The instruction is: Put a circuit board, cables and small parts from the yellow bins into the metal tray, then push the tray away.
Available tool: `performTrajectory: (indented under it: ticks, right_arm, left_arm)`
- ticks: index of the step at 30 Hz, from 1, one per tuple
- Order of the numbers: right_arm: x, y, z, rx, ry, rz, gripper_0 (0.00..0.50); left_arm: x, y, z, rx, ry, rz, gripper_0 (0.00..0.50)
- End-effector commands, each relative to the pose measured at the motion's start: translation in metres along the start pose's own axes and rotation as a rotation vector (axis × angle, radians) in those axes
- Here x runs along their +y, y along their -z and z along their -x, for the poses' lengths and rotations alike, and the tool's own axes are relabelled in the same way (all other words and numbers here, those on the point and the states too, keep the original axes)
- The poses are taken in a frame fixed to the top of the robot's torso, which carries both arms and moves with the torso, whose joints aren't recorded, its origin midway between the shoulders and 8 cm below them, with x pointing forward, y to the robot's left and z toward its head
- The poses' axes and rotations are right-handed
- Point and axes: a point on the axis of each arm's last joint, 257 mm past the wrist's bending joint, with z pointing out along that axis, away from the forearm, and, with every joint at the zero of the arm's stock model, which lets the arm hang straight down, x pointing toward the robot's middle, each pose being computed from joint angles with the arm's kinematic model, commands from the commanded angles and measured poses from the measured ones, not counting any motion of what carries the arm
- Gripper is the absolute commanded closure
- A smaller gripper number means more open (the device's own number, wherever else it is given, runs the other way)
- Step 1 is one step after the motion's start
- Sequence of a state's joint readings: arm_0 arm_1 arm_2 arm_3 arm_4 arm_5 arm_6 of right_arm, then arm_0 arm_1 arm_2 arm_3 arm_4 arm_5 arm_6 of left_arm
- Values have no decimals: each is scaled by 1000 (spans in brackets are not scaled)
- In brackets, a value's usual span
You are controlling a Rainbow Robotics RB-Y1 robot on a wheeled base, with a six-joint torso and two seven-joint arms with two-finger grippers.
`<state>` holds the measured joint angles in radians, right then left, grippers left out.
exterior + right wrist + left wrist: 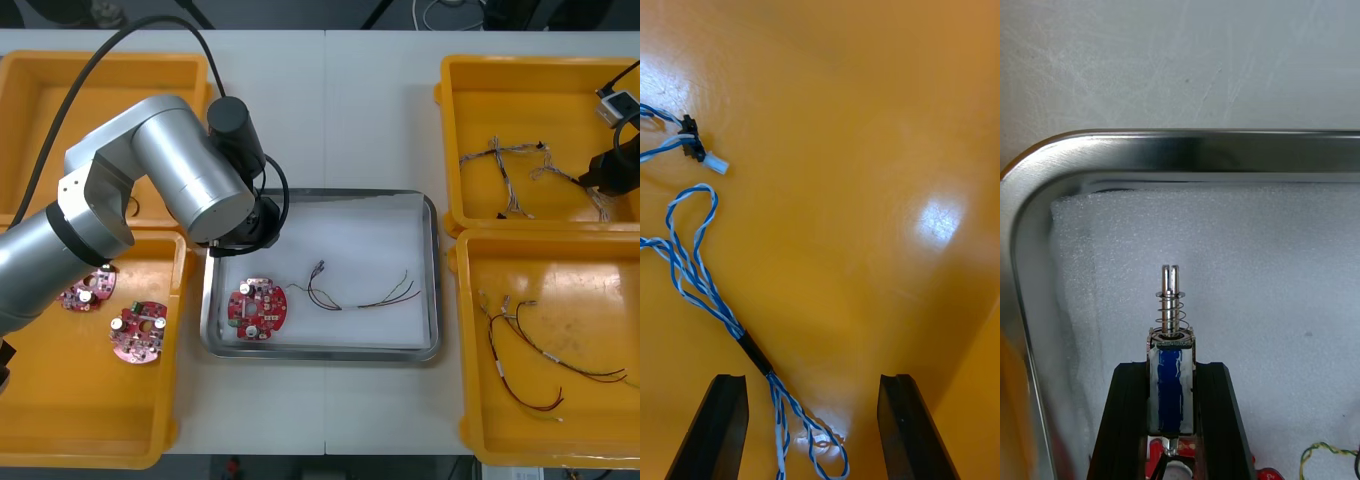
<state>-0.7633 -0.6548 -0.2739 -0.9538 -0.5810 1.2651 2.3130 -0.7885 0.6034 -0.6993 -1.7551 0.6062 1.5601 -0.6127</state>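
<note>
Pale light table [370, 120] — dark floor [300, 12] beyond it.

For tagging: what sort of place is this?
Likely an electronics kitting bench: yellow bins of circuit boards and cables flank a metal tray; left gripper holds a small metal part there, right gripper over a bin.

Electronics assembly workshop: a light table [380, 90] carries yellow bins [60, 420] of round red circuit boards [137, 334] and cables [548, 356] beside a foam-lined metal tray [370, 230].
</note>
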Motion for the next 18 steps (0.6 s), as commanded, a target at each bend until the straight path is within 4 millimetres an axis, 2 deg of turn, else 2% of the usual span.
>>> performTrajectory:
  ticks: [1, 6, 7, 8, 9, 10, 11, 16, 17, 18]
  right_arm:
    - [-3, 5, 26, -48, 40, -14, 0]
    - [0, -6, 19, -40, 29, -8, 0]
    - [3, -9, 17, -36, 31, -6, 0]
    - [4, -12, 15, -31, 34, -5, 0]
    - [6, -13, 16, -32, 37, -4, 0]
    - [8, -15, 16, -29, 40, -3, 0]
    - [9, -15, 16, -28, 42, -4, 0]
    - [13, -20, 10, -14, 43, 8, 0]
    - [13, -20, 9, -11, 46, 10, 27]
    - [14, -21, 6, -6, 46, 13, 207]
  left_arm:
    - [-16, -3, -5, -13, -67, -16, 500]
    - [-16, -3, -7, -8, -71, -18, 496]
    - [-17, -4, -8, -7, -75, -20, 450]
    - [-17, -4, -8, -7, -75, -20, 301]
    - [-17, -4, -9, -5, -75, -19, 224]
    - [-17, -4, -8, -7, -71, -20, 66]
    - [-17, -4, -8, -6, -74, -20, 0]
    - [-18, -4, -8, -8, -71, -22, 0]
    - [-19, -3, -8, -8, -70, -26, 0]
    - [-19, -3, -8, -8, -70, -25, 0]
